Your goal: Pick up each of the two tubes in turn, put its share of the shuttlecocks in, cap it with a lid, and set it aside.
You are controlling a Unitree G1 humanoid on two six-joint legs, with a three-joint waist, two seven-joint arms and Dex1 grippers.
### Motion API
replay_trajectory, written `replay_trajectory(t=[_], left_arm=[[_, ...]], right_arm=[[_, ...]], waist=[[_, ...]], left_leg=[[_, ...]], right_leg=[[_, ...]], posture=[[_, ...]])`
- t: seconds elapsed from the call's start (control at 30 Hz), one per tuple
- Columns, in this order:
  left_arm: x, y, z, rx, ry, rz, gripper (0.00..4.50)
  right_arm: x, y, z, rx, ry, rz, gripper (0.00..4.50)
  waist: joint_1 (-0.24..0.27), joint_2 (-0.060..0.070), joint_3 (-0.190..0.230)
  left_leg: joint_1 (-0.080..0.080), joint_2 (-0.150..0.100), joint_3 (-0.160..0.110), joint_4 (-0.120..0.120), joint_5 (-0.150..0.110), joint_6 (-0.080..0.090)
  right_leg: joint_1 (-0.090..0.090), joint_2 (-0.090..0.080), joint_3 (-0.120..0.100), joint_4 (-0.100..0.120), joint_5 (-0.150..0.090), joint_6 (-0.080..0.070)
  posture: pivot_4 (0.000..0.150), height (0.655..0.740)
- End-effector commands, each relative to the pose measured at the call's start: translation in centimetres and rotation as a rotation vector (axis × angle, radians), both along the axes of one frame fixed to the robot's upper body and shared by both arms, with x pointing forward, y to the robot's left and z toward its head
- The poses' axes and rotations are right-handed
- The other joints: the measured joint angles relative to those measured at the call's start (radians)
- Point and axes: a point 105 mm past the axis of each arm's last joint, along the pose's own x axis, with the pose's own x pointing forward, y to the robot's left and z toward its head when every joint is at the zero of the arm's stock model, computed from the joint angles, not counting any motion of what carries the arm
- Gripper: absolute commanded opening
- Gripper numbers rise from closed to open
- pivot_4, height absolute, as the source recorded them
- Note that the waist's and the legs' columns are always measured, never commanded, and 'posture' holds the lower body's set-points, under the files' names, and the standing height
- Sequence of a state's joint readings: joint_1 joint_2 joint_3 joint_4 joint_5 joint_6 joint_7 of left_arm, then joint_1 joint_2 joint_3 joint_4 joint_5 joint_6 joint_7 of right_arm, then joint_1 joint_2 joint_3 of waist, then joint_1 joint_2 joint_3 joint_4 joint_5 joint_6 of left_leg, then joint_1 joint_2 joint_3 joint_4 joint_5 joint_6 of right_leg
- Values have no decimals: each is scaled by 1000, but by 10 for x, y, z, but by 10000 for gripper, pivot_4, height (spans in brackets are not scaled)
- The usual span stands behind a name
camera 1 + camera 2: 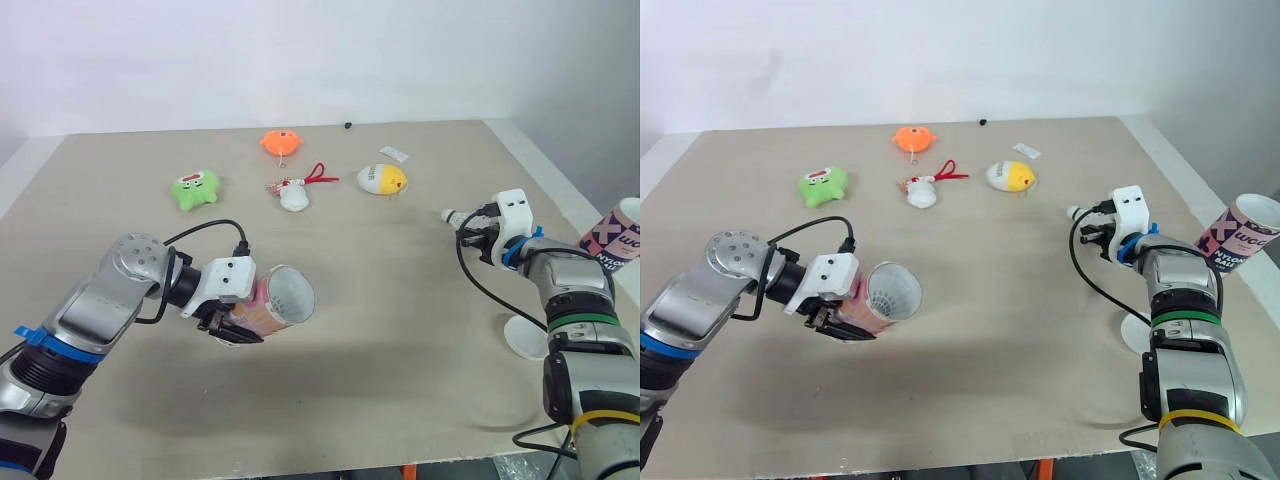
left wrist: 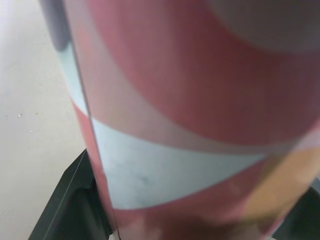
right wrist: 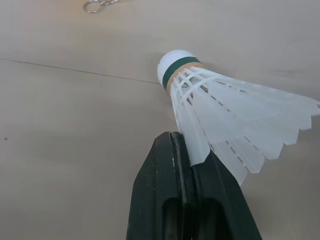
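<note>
From where I stood, the left gripper (image 1: pixel 238 326) was clamped around a pink tube (image 1: pixel 264 304), its two black fingers pressed against opposite sides of the red, pink and pale blue wall. The pink tube lay on its side in that grasp, just above the worktop (image 1: pixel 400 300), with its white-lined mouth turned toward the robot's right. Well off to the right of the pink tube, the right gripper (image 3: pixel 186 145) had its fingers pinched tight together on the feather skirt of a white shuttlecock (image 3: pixel 220 115). The shuttlecock's rounded cork tip, ringed with a green band, pointed away from the fingers and back toward the pink tube, and it hung close over the worktop. Farther right of the pink tube, past the right arm, a second tube (image 1: pixel 612 237) with a purple and white pattern stood tilted at the worktop's edge, mouth upward. A white lid (image 1: pixel 522 338) lay flat to the right of the pink tube, partly hidden behind the right arm. Beyond the pink tube, toward the wall, sat four soft toys well apart from it: a green plush toy (image 1: pixel 195 189), an orange toy (image 1: pixel 280 142), a small white toy (image 1: pixel 293 197) with a red cord, and a yellow-and-white toy (image 1: pixel 382 179).
</note>
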State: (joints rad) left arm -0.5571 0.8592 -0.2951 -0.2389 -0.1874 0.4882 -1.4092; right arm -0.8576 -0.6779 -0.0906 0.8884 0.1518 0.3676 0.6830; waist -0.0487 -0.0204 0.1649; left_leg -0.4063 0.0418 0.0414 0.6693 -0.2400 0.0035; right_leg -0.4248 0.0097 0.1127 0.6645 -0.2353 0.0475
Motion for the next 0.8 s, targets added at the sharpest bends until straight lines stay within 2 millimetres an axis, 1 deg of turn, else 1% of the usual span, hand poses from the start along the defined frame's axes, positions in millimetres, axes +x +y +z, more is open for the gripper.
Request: replay_trajectory(t=[0.03, 0.07, 0.13, 0.17, 0.2, 0.23, 0.27, 0.33, 0.4, 0.43, 0.5, 0.63, 0.7, 0.8], left_arm=[[-5, -2, -4, 2, 24, -13, 30452], [-5, -2, -4, 2, 24, -12, 30452], [-5, -2, -4, 1, 22, -11, 30452], [-4, -2, -4, 1, 21, -11, 30452], [-4, -2, -4, 1, 21, -12, 30452], [-4, -2, -4, 1, 21, -12, 30452], [-4, -2, -4, 0, 20, -12, 30452], [-4, -3, -4, -1, 20, -12, 30452], [-2, -3, -4, -1, 18, -15, 30452], [-2, -3, -4, -1, 18, -17, 30452], [0, -4, -4, -1, 16, -21, 30452], [1, -6, -4, -2, 14, -26, 30452], [1, -6, -4, -2, 13, -27, 30452], [1, -5, -3, 1, 13, -27, 30452]], right_arm=[[-5, -1, 37, -23, -118, 69, 1250], [-10, 5, 43, -29, -133, 123, 1250], [-30, 24, 57, -43, -154, 286, 1250], [-58, 46, 71, -61, -184, 473, 1250], [-90, 70, 80, -71, -184, 664, 1250], [-114, 86, 84, -79, -168, 793, 1250], [-133, 98, 86, -93, -152, 882, 1250], [-150, 110, 89, -130, -141, 951, 1250], [-171, 136, 93, -166, -140, 1082, 1250], [-179, 146, 92, -191, -137, 1136, 1250], [-186, 159, 93, -201, -140, 1197, 1250], [-199, 180, 94, -197, -124, 1326, 1250], [-201, 184, 93, -209, -112, 1362, 1250], [-194, 189, 90, -233, -101, 1369, 1250]], waist=[[1, 0, 0], [3, 0, 0], [4, 1, 0], [4, 1, 0], [17, 7, 2], [17, 7, 1], [16, 8, 1], [10, 9, 1], [6, 8, 1], [6, 7, 1], [3, 6, 2], [4, 4, 2], [4, 4, 2], [4, 4, 2]], left_leg=[[0, 0, 0, 0, 0, 0], [0, 0, 0, 0, 0, 0], [-1, 0, -1, 0, 0, 0], [-1, 0, -1, 0, -1, 0], [-1, -1, -1, 0, -1, 0], [-4, -3, -6, 0, -1, 0], [-2, -3, -5, 0, -3, 2], [-1, -3, -6, 0, -5, 3], [0, -2, -6, 1, -5, 3], [0, -2, -6, 1, -5, 3], [1, -2, -6, 3, -4, 2], [0, -3, -4, 4, -2, 0], [0, -4, -4, 4, -1, 0], [-1, -5, -5, 3, -2, 0]], right_leg=[[0, 0, 0, 0, 0, 0], [0, 0, 0, 0, 0, 0], [0, 0, -1, 0, -1, 0], [0, 0, -1, 0, -1, 0], [0, 0, -1, 0, -1, 0], [-1, -1, -2, 0, -4, 1], [0, 0, -1, 1, -6, 2], [1, 0, -1, 1, -7, 1], [3, 1, -1, 1, -7, 1], [3, 1, -1, 1, -6, 1], [3, 0, -1, 1, -4, 2], [3, -2, -1, 1, -4, -2], [3, -3, -1, 1, -5, -1], [2, -4, -1, 1, -5, 4]], posture=[[1500, 7400], [1500, 7400], [1500, 7400], [1500, 7400], [1500, 7400], [1500, 7400], [1500, 7400], [1500, 7400], [1500, 7400], [1500, 7400], [1500, 7400], [1500, 7400], [1500, 7400], [1500, 7400]])
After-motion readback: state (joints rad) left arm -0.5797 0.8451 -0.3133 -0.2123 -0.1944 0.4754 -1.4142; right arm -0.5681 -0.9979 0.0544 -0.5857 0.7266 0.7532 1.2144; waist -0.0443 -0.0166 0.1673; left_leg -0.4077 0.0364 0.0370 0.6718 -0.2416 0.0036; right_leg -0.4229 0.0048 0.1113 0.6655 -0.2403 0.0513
